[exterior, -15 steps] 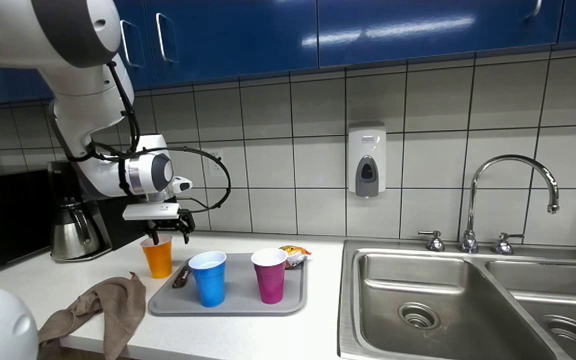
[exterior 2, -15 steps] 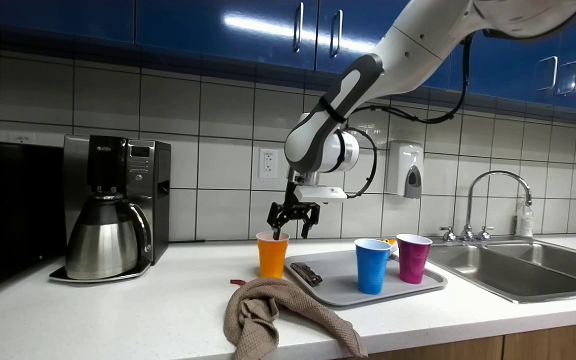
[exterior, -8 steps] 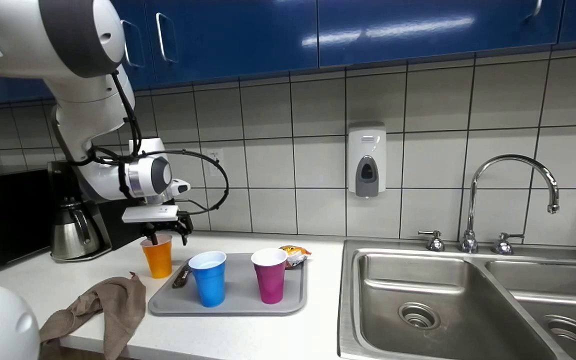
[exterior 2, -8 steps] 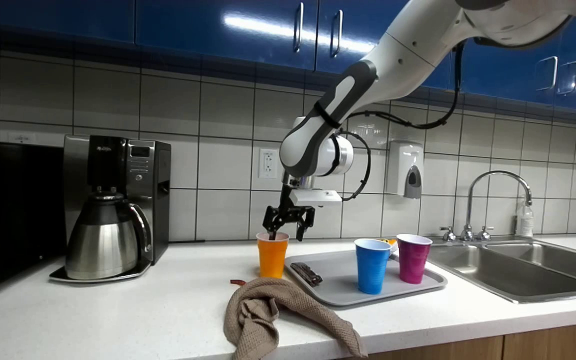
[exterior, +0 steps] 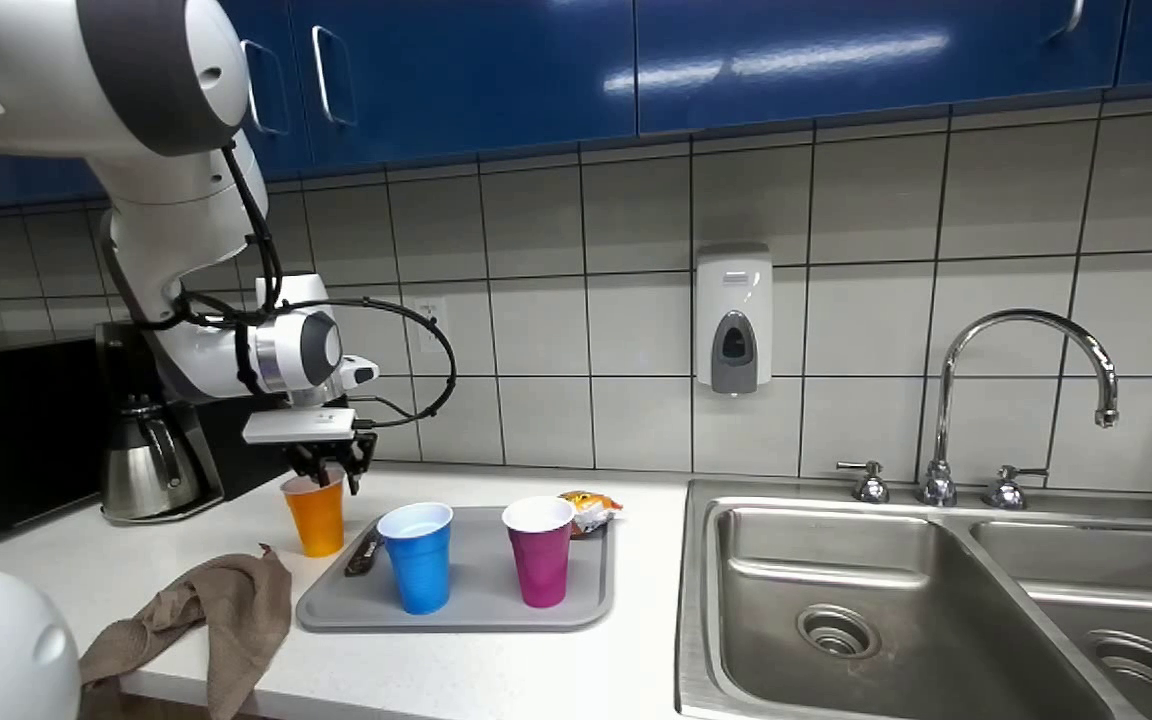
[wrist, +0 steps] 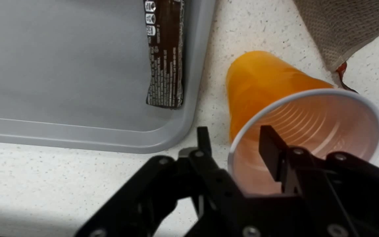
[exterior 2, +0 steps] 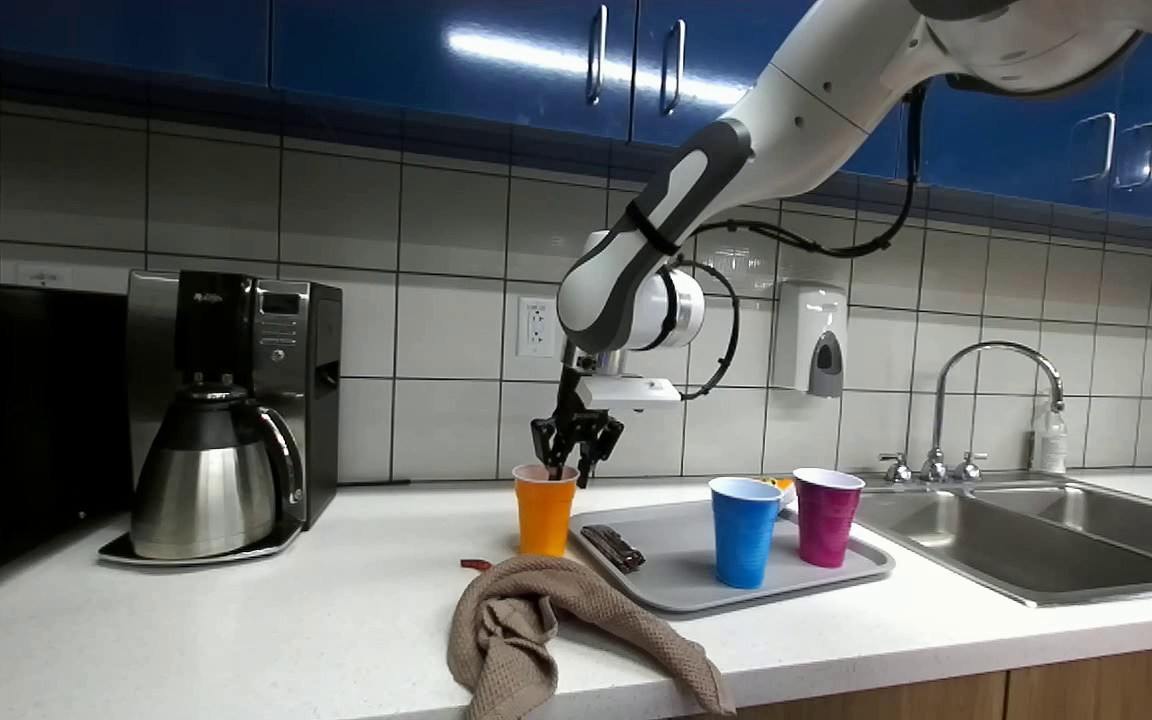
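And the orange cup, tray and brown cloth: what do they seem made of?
Orange cup: probably thin plastic, glossy; highlights and moulded rings show inside.
Tray: likely plastic, matte grey, smooth with rounded edges.
Brown cloth: woven fabric, perhaps cotton, dull; a waffle-like texture shows.

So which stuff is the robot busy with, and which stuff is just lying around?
Busy with:
gripper, open jaws on either side of the cup's rim
orange cup, standing beside the tray

Just lying or standing about, it seems:
gray tray
blue cup and purple cup, on the tray
brown snack bar, on the tray
snack packet
towel
coffee pot
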You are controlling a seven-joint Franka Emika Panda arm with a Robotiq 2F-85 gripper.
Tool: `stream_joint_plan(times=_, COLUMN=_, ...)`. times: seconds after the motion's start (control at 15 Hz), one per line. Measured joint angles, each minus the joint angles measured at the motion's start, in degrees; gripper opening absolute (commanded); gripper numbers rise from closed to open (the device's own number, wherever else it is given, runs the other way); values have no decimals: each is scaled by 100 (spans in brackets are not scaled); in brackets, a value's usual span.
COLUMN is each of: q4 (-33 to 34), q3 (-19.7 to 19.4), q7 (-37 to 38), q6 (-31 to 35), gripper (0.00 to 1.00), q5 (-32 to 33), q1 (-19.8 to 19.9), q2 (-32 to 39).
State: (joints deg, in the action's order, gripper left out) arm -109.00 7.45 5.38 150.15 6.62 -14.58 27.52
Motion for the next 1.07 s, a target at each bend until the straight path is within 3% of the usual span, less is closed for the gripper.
stream_joint_plan(times=0.13, q4=0, q3=0, q7=0, q6=0, gripper=1, q5=0, q1=0, q2=0)
stream_joint_plan(times=1.07, q4=5, q3=148, q7=-47, q6=20, gripper=1, q5=-281, q1=-49, q2=-200)
